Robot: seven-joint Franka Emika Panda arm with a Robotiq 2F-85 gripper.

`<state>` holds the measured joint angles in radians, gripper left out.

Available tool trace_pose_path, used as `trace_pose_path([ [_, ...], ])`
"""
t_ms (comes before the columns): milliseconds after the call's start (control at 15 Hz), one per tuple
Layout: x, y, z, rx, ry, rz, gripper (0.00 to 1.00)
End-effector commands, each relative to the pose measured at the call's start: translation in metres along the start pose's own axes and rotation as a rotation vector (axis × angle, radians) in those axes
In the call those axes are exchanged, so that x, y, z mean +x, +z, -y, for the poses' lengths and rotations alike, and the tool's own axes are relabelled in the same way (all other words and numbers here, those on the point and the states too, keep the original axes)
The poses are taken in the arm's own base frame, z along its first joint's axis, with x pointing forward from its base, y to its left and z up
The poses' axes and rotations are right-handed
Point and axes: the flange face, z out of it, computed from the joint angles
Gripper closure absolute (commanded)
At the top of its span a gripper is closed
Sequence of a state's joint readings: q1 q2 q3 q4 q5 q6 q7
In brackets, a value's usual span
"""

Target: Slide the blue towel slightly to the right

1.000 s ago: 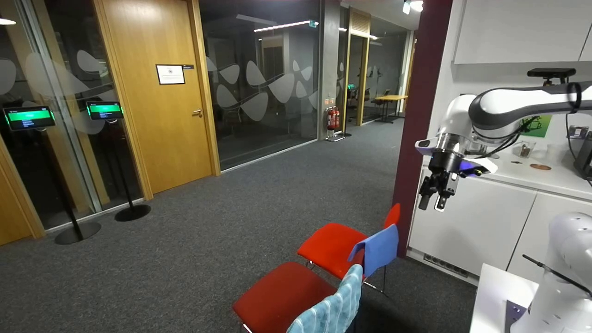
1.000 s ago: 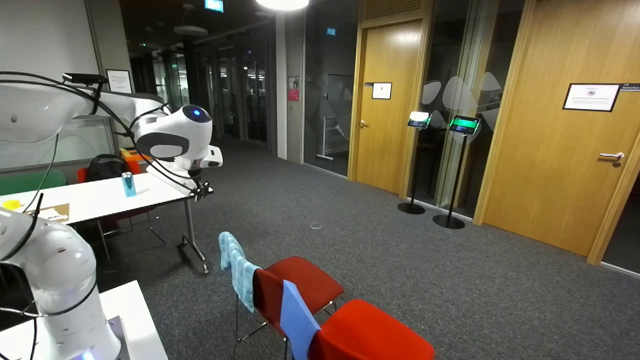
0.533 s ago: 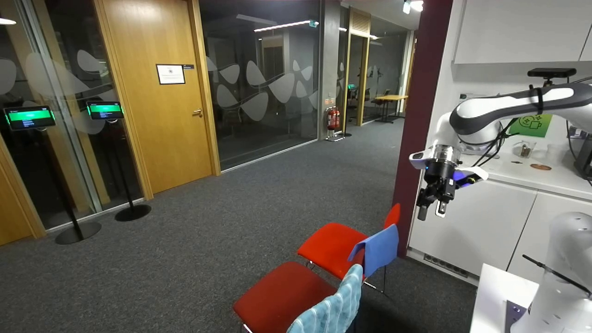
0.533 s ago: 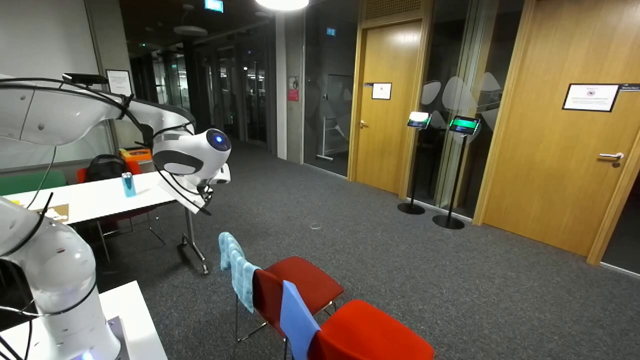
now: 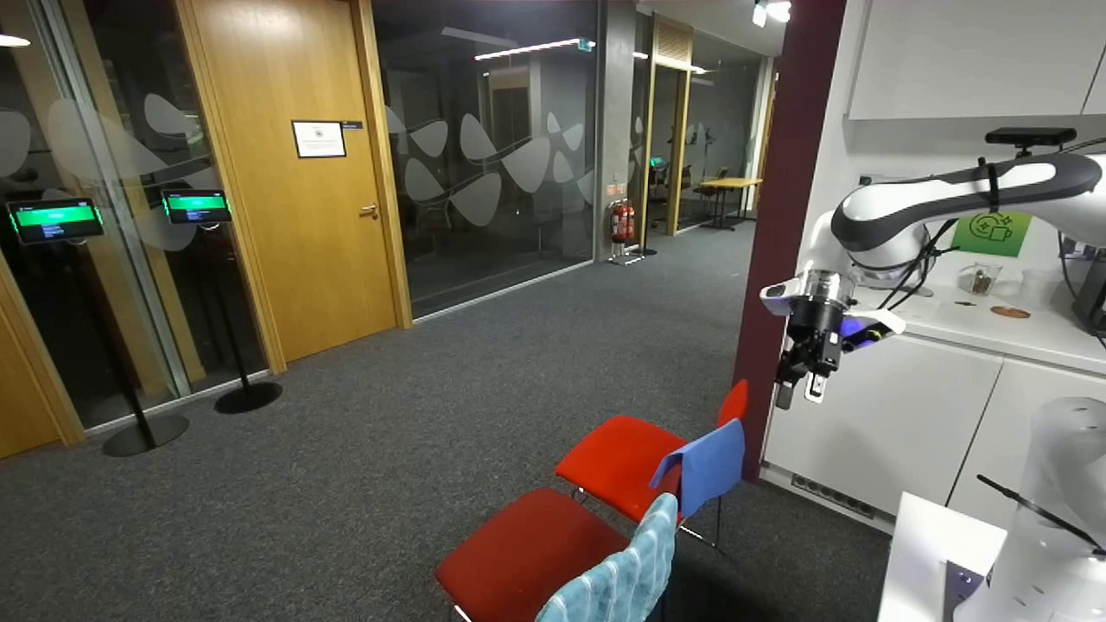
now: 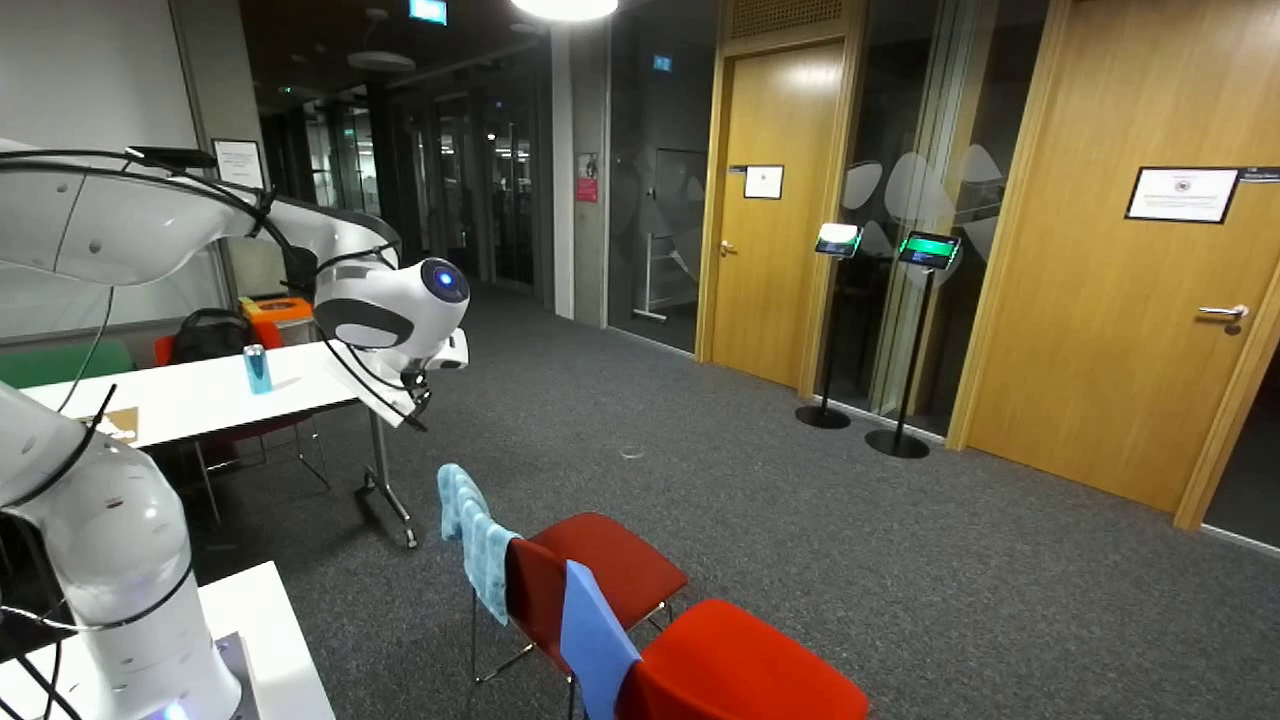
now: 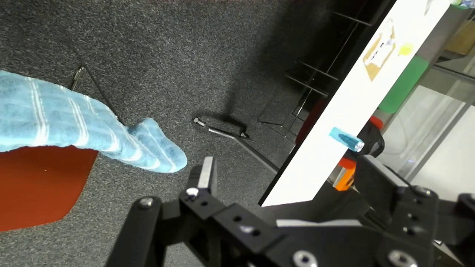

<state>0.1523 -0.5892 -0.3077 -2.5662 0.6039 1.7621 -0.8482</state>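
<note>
1. Wrist view: the gripper (image 7: pixel 295 173) is seen with its jaws spread wide apart; nothing is gripped between them.
2. At the left of the same frame, a white-striped teal-blue cloth (image 7: pixel 92 122) is seen draped along the back of a dark red chair (image 7: pixel 41 189). At the right, a white table (image 7: pixel 304 174) is shown, on which a blue can (image 7: pixel 343 138) is stood.
3. In an exterior view, the blue towel (image 5: pixel 711 466) is found hung over the backrest of a bright red chair (image 5: pixel 613 458). A flap is carried over to the seat side, and one upper end of the backrest is left uncovered.
4. In that view, the gripper is positioned higher in the picture than the towel and to the picture's right, apart from it. Its fingers (image 5: pixel 785 397) are pointed downward before white cupboard doors (image 5: pixel 881 415).
5. In an exterior view, the robot arm (image 6: pixel 150 235) is extended, and the fingers are largely hidden; their spread cannot be judged from there.
6. Also shown there, the blue towel is draped over the nearest chair's backrest. Two tablet stands (image 6: pixel 929 249) are placed on grey carpet (image 6: pixel 750 520) near wooden doors (image 6: pixel 1140 350).
</note>
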Motion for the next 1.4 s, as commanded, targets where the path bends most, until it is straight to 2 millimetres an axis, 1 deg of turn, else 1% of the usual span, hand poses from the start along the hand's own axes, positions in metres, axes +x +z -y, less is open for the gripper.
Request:
trace_pose_path([
  [0,0.003,0.002,-0.012,0.028,-0.019,0.033,0.00],
  [133,-0.001,0.008,-0.028,0.059,-0.034,0.054,0.00],
  [533,-0.021,0.044,-0.087,0.180,-0.077,0.136,0.00],
  [733,-0.026,0.057,-0.112,0.240,-0.081,0.140,0.00],
  [867,-0.025,0.062,-0.127,0.286,-0.053,0.102,0.00],
  [1000,-0.021,0.068,-0.139,0.294,0.031,0.045,0.00],
  [1333,-0.012,0.082,-0.163,0.300,0.164,-0.034,0.00],
])
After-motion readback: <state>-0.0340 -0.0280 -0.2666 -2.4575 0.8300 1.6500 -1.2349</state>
